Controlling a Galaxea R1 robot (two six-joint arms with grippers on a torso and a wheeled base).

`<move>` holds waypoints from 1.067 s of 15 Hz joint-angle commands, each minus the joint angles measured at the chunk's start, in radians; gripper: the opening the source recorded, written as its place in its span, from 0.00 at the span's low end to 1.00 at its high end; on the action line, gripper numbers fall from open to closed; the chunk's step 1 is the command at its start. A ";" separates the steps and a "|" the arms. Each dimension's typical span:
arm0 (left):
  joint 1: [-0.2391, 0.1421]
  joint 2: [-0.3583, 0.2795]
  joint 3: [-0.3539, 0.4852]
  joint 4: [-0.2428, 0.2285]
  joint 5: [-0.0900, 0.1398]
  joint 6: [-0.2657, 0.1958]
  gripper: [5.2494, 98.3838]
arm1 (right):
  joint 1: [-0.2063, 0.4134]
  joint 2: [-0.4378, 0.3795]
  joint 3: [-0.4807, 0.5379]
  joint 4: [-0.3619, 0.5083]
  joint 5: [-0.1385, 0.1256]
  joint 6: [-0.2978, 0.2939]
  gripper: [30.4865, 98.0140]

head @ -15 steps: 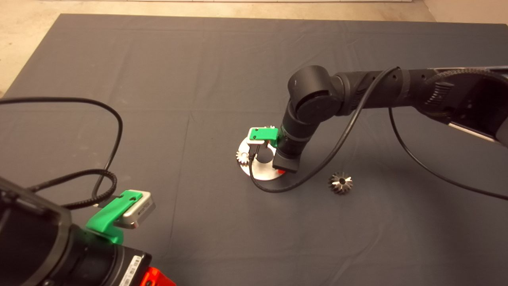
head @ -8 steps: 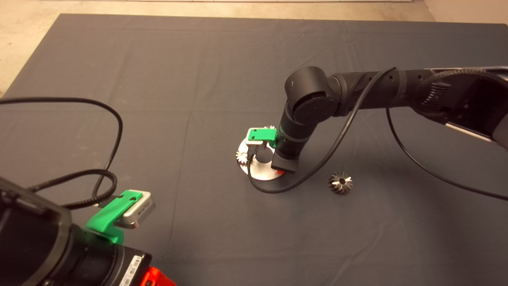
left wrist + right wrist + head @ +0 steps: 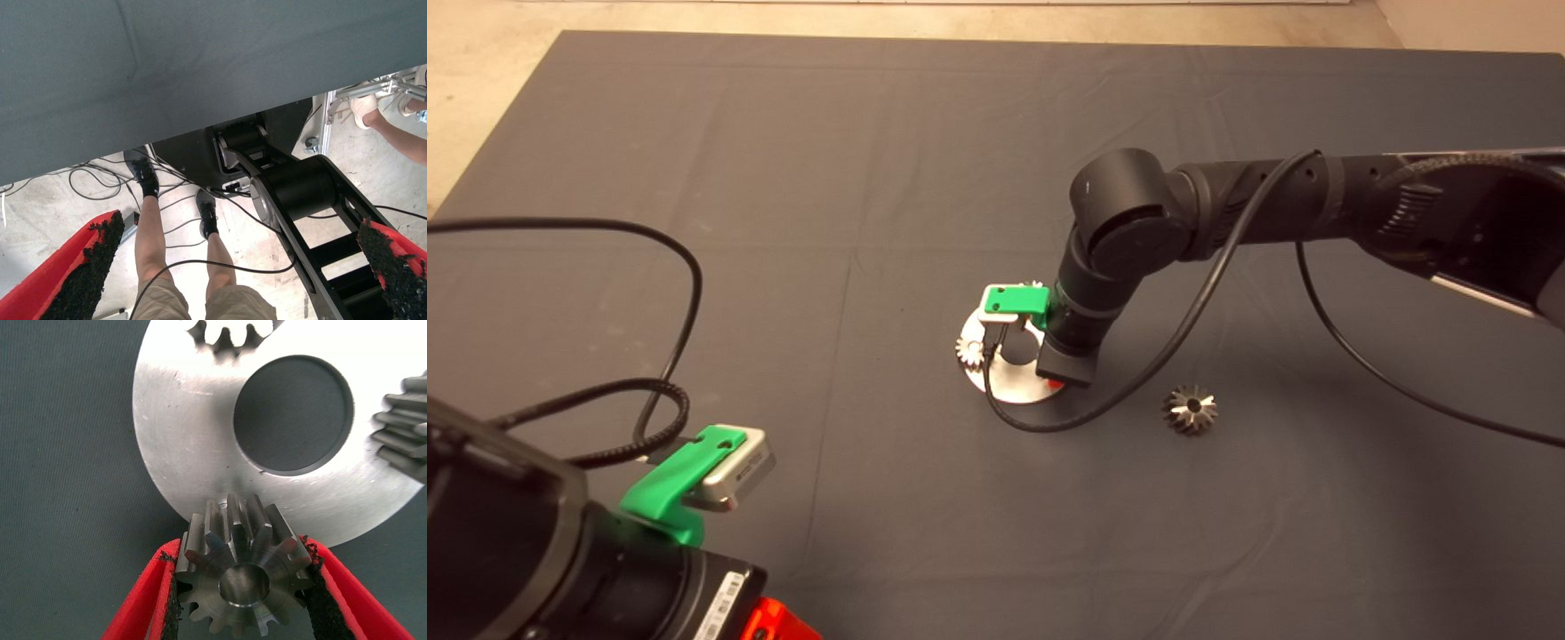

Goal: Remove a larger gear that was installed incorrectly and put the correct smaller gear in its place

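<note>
While the smaller gear [image 3: 241, 577] sits clamped between your right gripper's [image 3: 243, 587] red fingers at the silver disc's [image 3: 193, 453] rim, mid-frame, the larger gear [image 3: 1190, 410] lies apart, lower right. Your left gripper [image 3: 233, 267], jaws spread empty, waits lower left.

a dark grey mat [image 3: 800, 178] is covering the bench, creased in faint lines. pale beige floor [image 3: 480, 80] is showing beyond its far edge. under the bench, light concrete floor [image 3: 60, 207] is lying strewn with black cables [image 3: 100, 180]; a person's bare legs [image 3: 150, 247] in dark shoes are standing there, near a metal frame [image 3: 323, 127].
</note>
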 commanded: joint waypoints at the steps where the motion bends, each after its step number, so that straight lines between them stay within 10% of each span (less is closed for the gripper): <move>1: -0.008 -0.004 0.015 -0.014 -0.001 0.002 0.92 | 0.040 -0.024 0.059 -0.030 -0.124 0.033 0.17; 16: -0.008 -0.003 0.015 -0.014 0.000 0.002 0.92 | 0.034 -0.014 0.058 -0.038 -0.124 0.064 0.17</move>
